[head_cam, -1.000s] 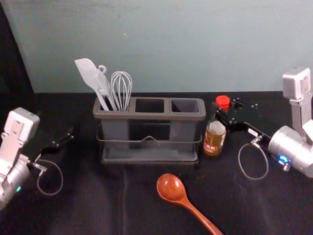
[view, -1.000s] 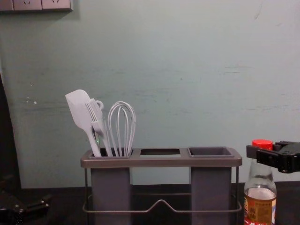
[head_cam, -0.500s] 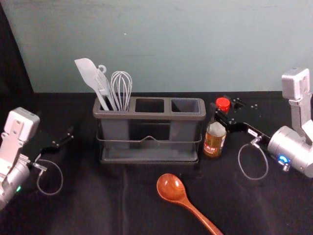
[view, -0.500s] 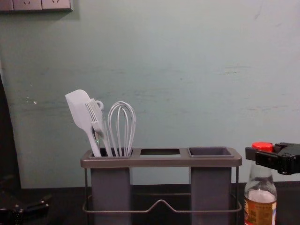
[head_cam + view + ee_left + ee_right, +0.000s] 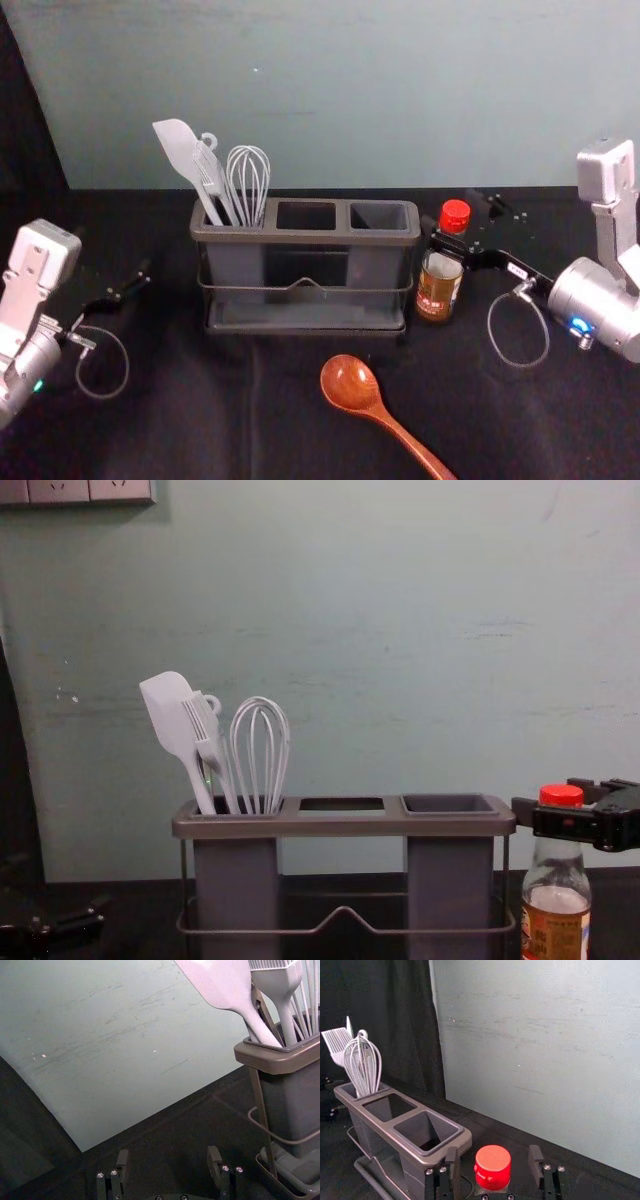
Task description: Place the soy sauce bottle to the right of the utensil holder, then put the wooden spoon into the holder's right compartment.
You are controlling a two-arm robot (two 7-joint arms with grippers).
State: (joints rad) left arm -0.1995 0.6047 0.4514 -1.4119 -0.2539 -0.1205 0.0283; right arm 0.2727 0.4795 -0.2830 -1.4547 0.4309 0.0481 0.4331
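Observation:
In the head view my right gripper (image 5: 457, 226) is around the upper part of the soy sauce bottle (image 5: 438, 288), which stands upright beside the utensil holder's (image 5: 306, 238) right end. The right wrist view has the red cap (image 5: 493, 1166) between the spread fingers of my right gripper (image 5: 494, 1153), with a gap on each side. The wooden spoon (image 5: 350, 384) lies in front of the holder, bowl toward it. The right compartment (image 5: 379, 217) is empty. My left gripper (image 5: 136, 282) stays parked left of the holder; in its wrist view the left gripper (image 5: 168, 1155) is open with nothing between its fingers.
A white spatula (image 5: 178, 148), a brush and a whisk (image 5: 248, 178) stand in the holder's left compartment. The wall (image 5: 350, 90) rises behind the black-covered table (image 5: 190, 400). In the chest view, a socket panel (image 5: 60, 490) is on the wall at upper left.
My right gripper's fingers have spread apart around the bottle's top. The bottle's red cap shows slightly lower in the head view. The left arm and the spoon have not moved.

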